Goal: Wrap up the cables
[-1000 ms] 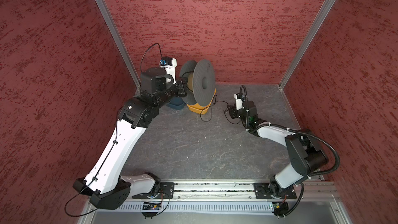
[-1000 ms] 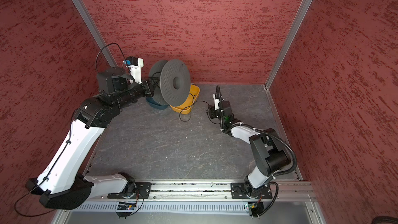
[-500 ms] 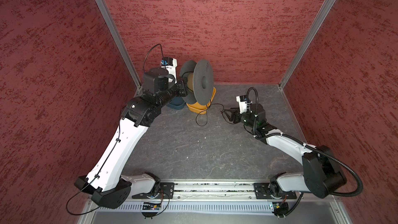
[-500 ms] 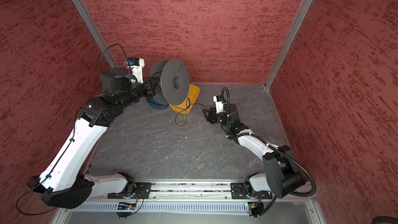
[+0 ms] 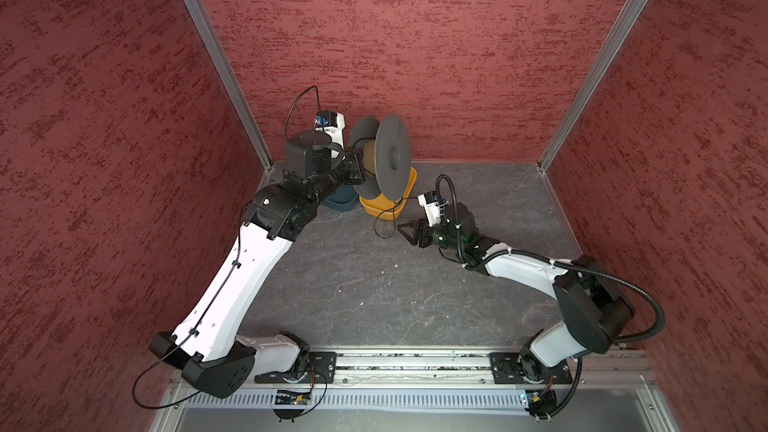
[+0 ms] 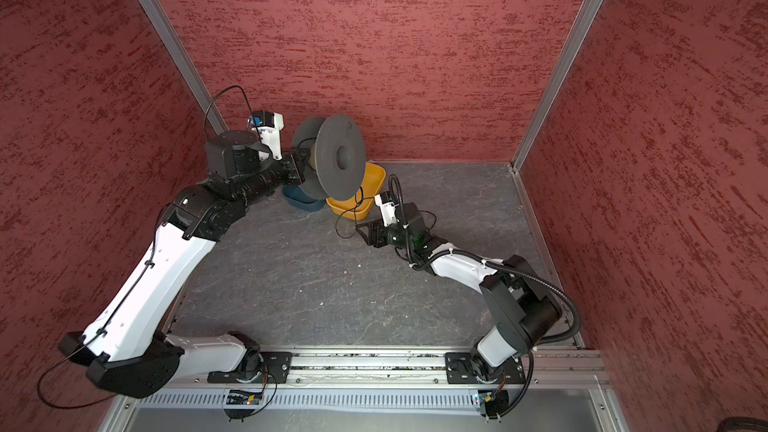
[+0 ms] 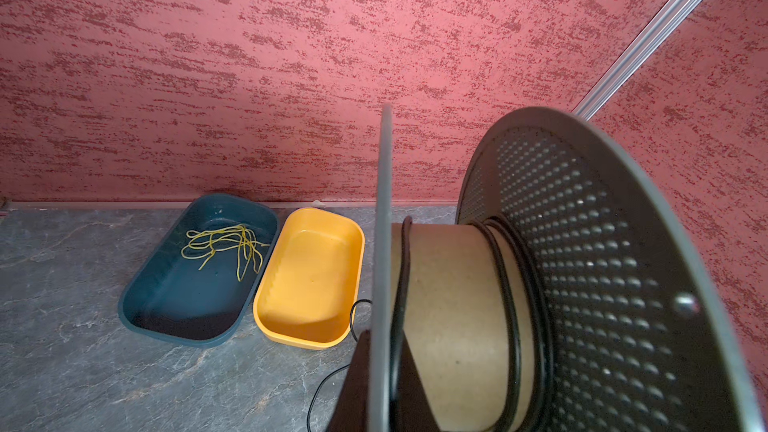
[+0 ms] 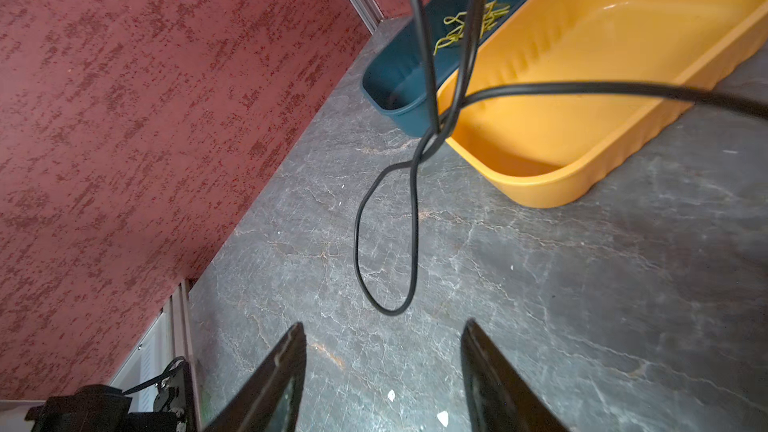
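Observation:
A dark spool (image 5: 392,160) (image 6: 338,160) with a cardboard core (image 7: 453,317) hangs above the trays. My left gripper (image 5: 357,168) (image 7: 384,338) is shut on its near flange. A few turns of the thin black cable (image 7: 515,326) lie on the core. The rest drops from the spool as a loose loop (image 5: 380,224) (image 6: 345,222) (image 8: 412,234) down to the floor beside the yellow tray. My right gripper (image 5: 405,228) (image 6: 363,228) (image 8: 383,324) is open and low over the floor. It points at the loop from just short of it, with nothing between its fingers.
A yellow tray (image 5: 384,207) (image 7: 361,243) (image 8: 561,189) and a dark blue tray (image 5: 340,203) (image 7: 124,305) (image 8: 395,105) stand side by side by the back wall under the spool. Yellow-green strands (image 7: 224,243) lie in the blue tray. Red walls enclose the grey floor.
My right gripper has shifted left toward the hanging loop. The left arm and the spool have hardly moved.

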You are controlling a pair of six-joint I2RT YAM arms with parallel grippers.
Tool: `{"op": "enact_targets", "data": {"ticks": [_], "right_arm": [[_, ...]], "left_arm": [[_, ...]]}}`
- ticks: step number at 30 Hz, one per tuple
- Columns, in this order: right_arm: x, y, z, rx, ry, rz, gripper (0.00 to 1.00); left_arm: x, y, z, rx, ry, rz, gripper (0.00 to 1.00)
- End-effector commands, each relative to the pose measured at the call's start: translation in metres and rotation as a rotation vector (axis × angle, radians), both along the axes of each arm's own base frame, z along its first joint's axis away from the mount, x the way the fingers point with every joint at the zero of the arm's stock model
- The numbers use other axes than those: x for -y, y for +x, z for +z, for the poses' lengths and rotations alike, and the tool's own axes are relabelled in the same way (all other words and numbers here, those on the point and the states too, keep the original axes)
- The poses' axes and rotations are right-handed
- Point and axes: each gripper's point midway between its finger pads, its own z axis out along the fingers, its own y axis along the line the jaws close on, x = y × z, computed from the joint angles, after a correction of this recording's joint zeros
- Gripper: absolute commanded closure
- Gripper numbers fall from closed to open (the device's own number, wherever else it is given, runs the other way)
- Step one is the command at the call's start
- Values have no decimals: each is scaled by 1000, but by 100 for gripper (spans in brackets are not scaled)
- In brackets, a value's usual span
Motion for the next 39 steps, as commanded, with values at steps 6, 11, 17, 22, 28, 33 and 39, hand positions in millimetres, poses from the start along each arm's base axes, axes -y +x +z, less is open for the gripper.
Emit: {"op": "enact_targets", "data": {"ticks": [6,11,17,22,28,33,39], "right_arm": [[-6,42,-3,-16,24,-202,41],[-2,64,-24,-37,-28,-318,41],[39,67,-51,-67,-129,-491,43],[85,52,-63,-96,-155,-565,41],[150,38,-63,-93,-202,-691,38],[185,36,-66,-98,-248,-766,37],[226,35,-55,-111,-220,-847,36]], "left_arm": [[0,-6,38,123,-65,6,100],[-2,-8,40,130,-63,11,100],[-16,-9,42,145,-20,73,100],[-36,-3,37,138,50,182,100],[-45,-2,39,149,75,234,100],[-43,-3,41,156,85,236,100],[-59,-8,43,167,125,299,100]]}}
